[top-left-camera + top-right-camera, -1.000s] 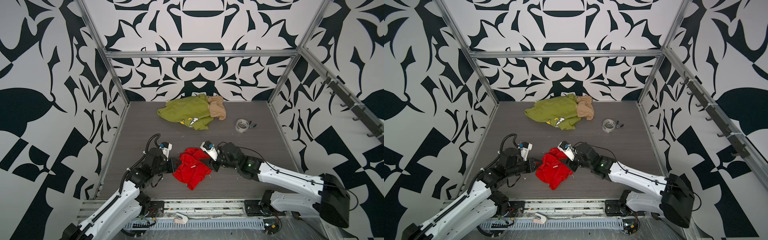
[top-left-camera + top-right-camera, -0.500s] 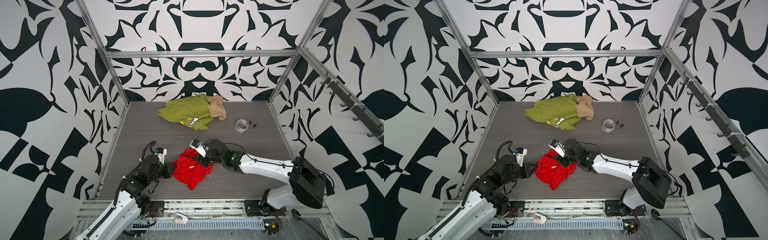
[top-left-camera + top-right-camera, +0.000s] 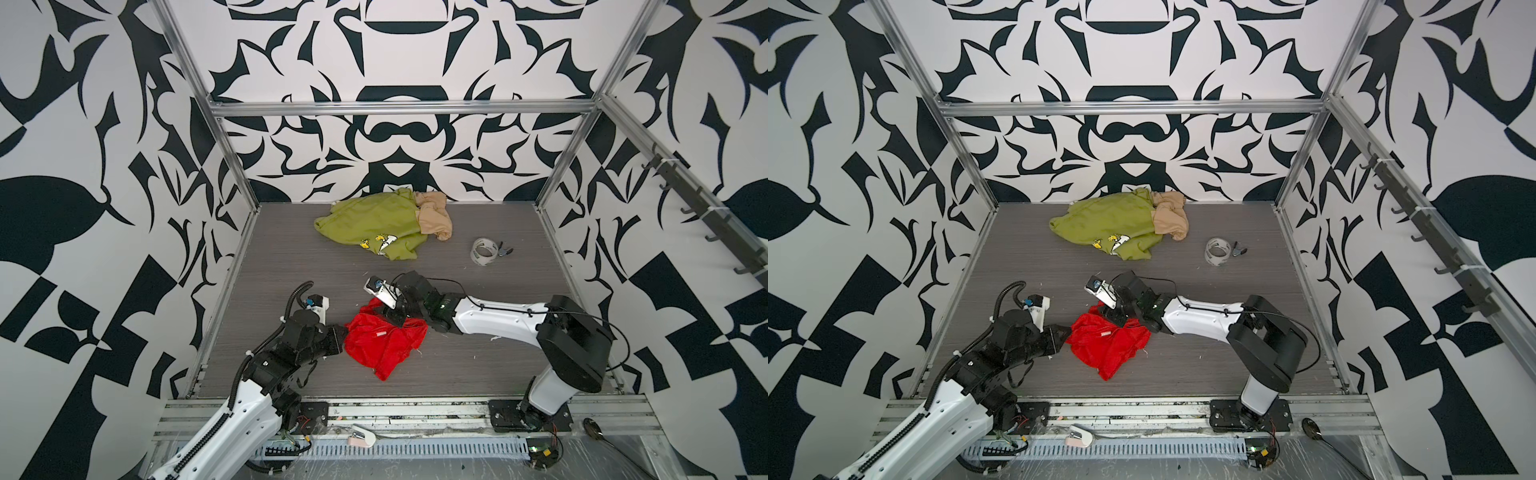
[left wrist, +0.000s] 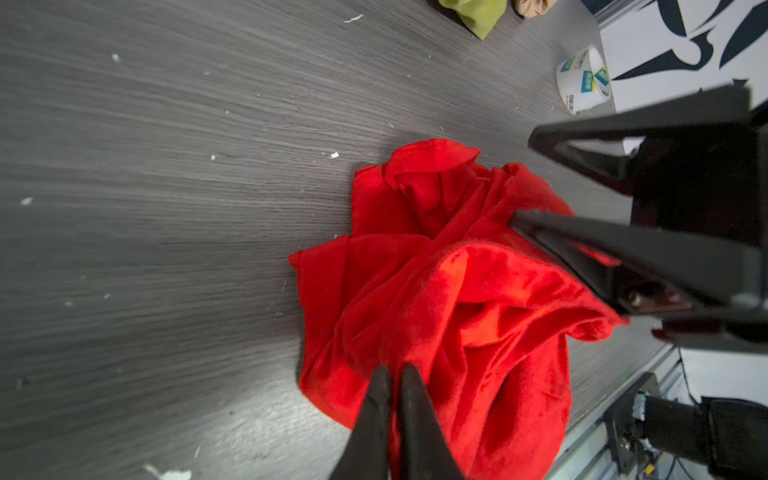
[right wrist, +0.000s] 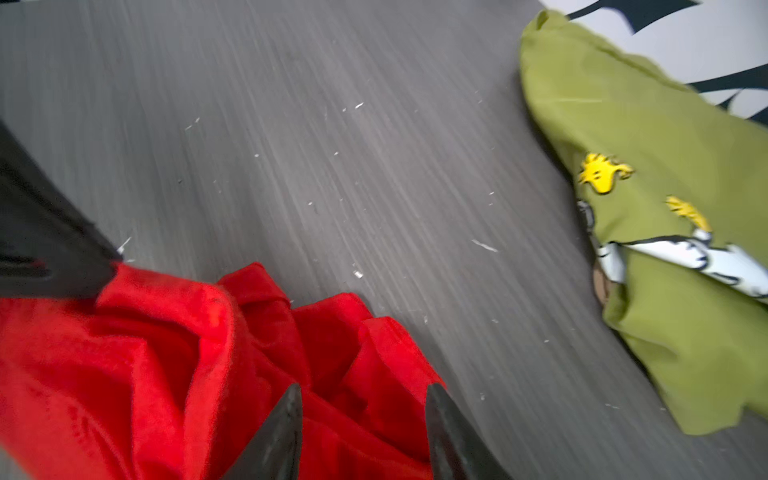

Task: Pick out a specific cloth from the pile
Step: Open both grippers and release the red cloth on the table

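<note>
The red cloth (image 3: 386, 345) (image 3: 1108, 340) lies crumpled on the grey table near the front, well apart from the pile at the back. The pile there is an olive-green printed shirt (image 3: 370, 224) (image 5: 665, 208) and a beige cloth (image 3: 434, 216). My left gripper (image 3: 344, 332) (image 4: 392, 372) is at the cloth's left edge. Its jaws are almost together, with a thin red fold between them. My right gripper (image 3: 392, 318) (image 5: 361, 390) rests on the cloth's far edge, open, its fingers astride loose red folds (image 5: 166, 353).
A tape roll (image 3: 484, 251) (image 4: 584, 81) and a small dark clip (image 3: 505, 250) sit at the back right. Metal frame posts and patterned walls enclose the table on three sides. A spoon (image 3: 594, 432) lies on the front rail.
My right gripper has slid leftward along the red cloth's far edge and its arm has folded in. The left gripper has stayed at the cloth's left edge.
</note>
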`<state>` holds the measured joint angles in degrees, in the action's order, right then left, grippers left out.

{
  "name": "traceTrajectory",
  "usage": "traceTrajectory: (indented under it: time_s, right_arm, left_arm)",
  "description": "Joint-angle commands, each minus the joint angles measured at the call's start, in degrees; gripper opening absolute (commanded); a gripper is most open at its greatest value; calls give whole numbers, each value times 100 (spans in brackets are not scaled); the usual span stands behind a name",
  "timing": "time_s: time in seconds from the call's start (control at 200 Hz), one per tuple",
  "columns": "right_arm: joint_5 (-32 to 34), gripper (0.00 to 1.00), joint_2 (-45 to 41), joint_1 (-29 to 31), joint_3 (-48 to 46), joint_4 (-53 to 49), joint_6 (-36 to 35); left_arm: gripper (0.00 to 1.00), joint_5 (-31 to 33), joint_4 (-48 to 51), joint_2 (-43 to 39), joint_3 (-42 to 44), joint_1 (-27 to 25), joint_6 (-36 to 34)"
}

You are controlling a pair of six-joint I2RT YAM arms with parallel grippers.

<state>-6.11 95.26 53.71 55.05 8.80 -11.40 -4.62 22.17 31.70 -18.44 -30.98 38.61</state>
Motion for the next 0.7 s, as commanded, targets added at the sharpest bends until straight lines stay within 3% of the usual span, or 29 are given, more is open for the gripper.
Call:
traceTrajectory:
  time_s: [0.0, 0.055, 0.17, 0.495, 0.695]
  right_arm:
    - [-540, 50, -370, 32, -98, 208, 355]
    - [-671, 50, -513, 39, -311, 364, 537]
    - [-622, 50, -625, 206, -656, 384, 620]
    - [87, 48, 97, 838, -1293, 803, 496]
    - [215, 49, 167, 911, -1509, 1221, 612]
  left_arm:
    - [26, 159, 50, 15, -230, -2, -53]
    - [35, 172, 69, -5, -274, 2, -71]
    - [43, 246, 98, -83, -400, 4, -130]
    - [55, 270, -230, 200, -739, -3, -139]
    - [61, 308, -353, 321, -819, 1, -229]
